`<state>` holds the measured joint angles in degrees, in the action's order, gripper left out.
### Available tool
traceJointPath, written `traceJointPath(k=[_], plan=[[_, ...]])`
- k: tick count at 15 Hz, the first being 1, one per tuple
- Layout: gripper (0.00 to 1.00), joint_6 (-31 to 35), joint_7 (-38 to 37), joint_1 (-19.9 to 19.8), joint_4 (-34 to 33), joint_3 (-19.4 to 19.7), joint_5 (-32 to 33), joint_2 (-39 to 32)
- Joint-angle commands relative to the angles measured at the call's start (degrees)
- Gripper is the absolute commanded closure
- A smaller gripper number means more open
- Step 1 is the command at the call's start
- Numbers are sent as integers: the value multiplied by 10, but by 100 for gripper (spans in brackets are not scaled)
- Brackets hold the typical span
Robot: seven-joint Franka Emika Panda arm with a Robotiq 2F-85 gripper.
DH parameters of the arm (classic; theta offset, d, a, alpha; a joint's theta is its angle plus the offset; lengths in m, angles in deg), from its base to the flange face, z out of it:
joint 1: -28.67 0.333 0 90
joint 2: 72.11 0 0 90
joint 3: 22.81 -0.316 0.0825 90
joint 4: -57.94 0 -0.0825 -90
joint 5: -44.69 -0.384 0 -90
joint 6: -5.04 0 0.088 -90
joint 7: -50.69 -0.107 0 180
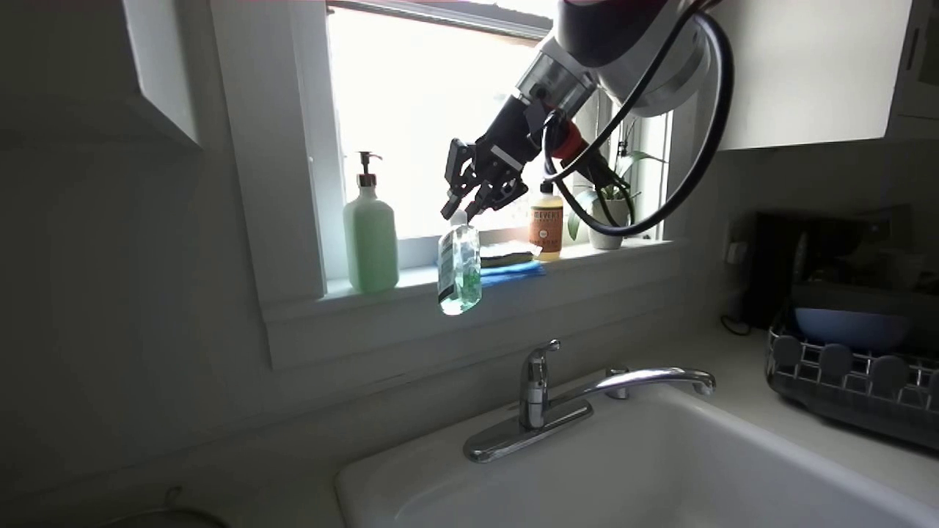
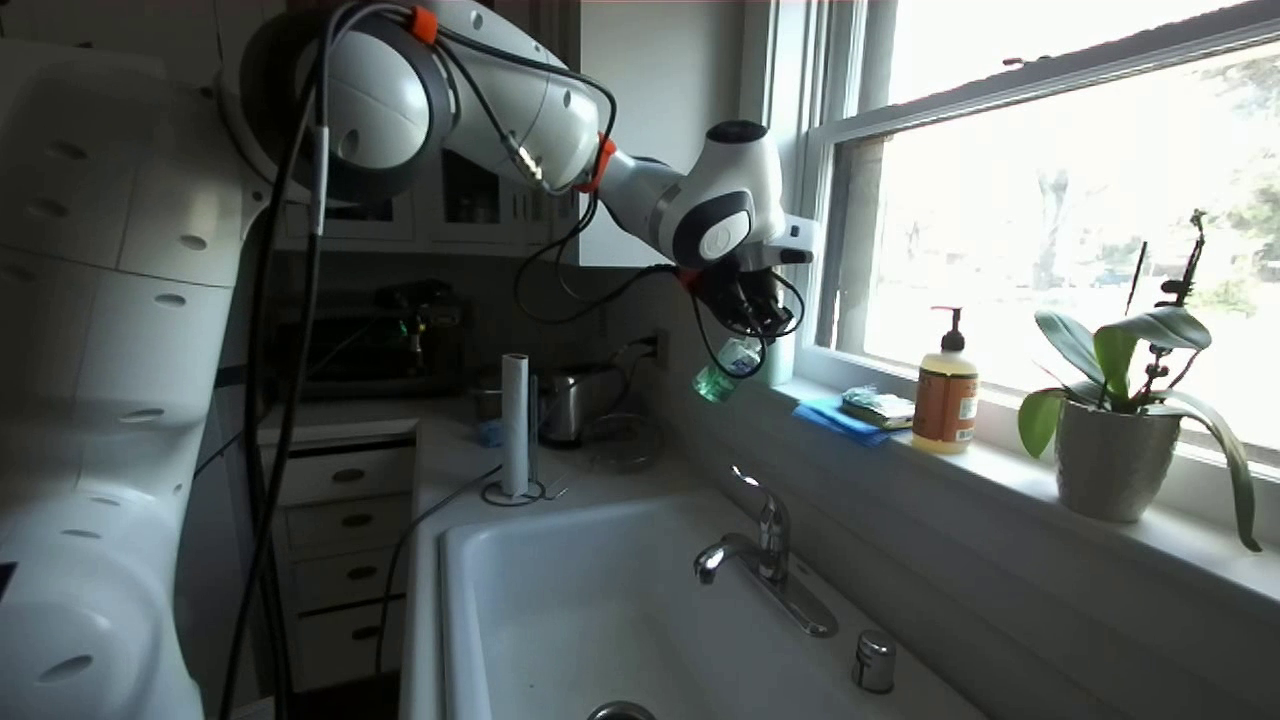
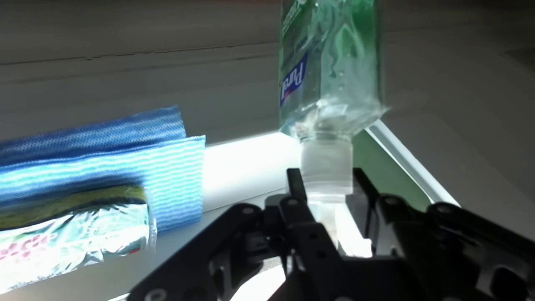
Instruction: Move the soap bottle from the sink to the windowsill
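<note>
Gripper [image 3: 327, 186] around cap [image 3: 327, 163] of soap bottle [image 3: 330, 79]

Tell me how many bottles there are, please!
3. The Purell bottle hangs from the claw. The light-green pump bottle and the Meyer's pump bottle stand on the windowsill, the Meyer's one nearest the potted orchid. Others may be hidden.

The soap bottle [image 3: 334, 79] runs off the top of the wrist view, its base unseen. The bottom edge crops the sink [image 1: 557, 477] in both exterior views; in an exterior view, the right edge cuts the dish rack [image 1: 851, 402].
</note>
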<state>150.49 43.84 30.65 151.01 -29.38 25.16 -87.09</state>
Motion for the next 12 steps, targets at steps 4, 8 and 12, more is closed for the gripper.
traceJointPath(k=[4, 8, 12], plan=[[92, 20, 44, 0, -35, -10, -16, -24], [92, 32, 111, -6, -86, -30, -21, -62], [92, 41, 119, 0, -136, -25, 10, -89]])
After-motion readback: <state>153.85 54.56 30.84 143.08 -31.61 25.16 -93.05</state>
